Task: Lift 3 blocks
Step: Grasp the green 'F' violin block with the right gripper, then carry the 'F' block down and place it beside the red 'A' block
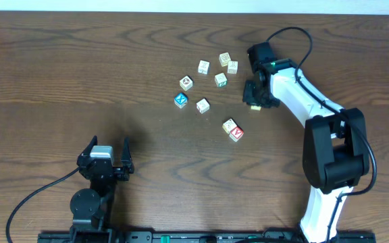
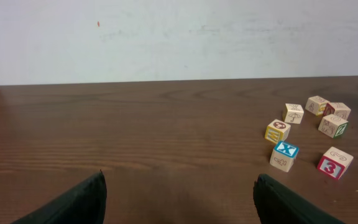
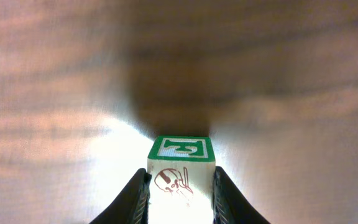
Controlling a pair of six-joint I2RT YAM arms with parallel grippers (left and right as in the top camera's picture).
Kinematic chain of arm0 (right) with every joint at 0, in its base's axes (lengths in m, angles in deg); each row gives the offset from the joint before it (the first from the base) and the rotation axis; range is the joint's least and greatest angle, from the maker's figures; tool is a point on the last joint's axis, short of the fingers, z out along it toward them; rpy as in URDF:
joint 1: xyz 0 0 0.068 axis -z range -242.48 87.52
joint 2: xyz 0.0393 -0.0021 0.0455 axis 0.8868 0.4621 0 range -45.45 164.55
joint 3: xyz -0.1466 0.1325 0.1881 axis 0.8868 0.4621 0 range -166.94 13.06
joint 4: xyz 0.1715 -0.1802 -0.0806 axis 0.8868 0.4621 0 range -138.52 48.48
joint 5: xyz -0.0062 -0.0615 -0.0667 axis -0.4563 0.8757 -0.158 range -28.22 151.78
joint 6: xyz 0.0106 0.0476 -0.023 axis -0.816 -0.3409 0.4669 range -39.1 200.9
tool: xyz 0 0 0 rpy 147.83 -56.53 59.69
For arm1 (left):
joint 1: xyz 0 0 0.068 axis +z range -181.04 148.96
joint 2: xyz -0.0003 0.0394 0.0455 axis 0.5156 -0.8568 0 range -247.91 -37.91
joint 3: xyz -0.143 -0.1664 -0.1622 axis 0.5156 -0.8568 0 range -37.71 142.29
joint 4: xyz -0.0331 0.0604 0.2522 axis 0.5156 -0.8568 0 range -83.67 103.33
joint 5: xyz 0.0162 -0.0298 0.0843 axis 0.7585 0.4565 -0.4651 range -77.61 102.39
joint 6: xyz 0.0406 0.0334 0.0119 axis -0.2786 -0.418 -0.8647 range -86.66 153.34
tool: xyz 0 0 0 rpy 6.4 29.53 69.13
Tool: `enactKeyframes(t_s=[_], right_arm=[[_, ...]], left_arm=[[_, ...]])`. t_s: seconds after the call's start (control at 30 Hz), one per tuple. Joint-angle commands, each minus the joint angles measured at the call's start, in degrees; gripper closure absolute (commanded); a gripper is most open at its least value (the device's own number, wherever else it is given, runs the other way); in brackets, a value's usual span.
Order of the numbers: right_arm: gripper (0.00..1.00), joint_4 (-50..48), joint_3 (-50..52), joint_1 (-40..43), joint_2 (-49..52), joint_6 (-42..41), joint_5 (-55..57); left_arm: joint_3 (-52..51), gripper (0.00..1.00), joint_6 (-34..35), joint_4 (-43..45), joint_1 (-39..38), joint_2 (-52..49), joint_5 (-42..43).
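Plainly, right tool (image 3: pixel 180 182) clamps green-faced cube (image 3: pixel 181 149); blue cube (image 2: pixel 284 151) reads X.

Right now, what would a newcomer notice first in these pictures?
The right gripper, right of centre on the wooden table, is shut on a pale cube with a green letter face. To its left lie loose cubes, with the blue-faced cube and red-faced cube the brightest. The left gripper sits open at the front left, away from them.

Block (image 3: pixel 180 167) between right fingers (image 3: pixel 134 200) (cubes (image 1: pixel 221 79) leftward)
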Motion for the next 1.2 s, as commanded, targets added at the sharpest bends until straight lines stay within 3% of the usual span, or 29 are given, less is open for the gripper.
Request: enactKeyframes(t_s=[0.0, 0.37, 0.57, 0.87, 1.17], right_arm=[[0.99, 2.1, 0.81, -1.92, -6.78, -0.63, 0.96], [0.99, 18.71, 2.19, -2.82, -27.3, -3.76, 10.32], [0.99, 18.43, 15.1, -2.97, -36.39, -13.05, 12.68], [0.93, 0.74, 38.77, -12.2, -40.13, -27.58, 8.17], [0.88, -13.25, 42.71, -15.93, -37.03, -34.16, 7.91]], left_arm=[[-0.61, 0.24, 0.7, -2.6, 0.28, 0.35, -0.55], [-0.61, 0.24, 0.7, -2.6, 0.28, 0.35, -0.55], [-0.61, 0.24, 0.7, -2.6, 0.28, 0.35, -0.55], [-0.61, 0.24, 0.7, -2.58, 0.28, 0.35, -0.55], [-0.61, 0.24, 0.7, -2.6, 0.28, 0.35, -0.55]])
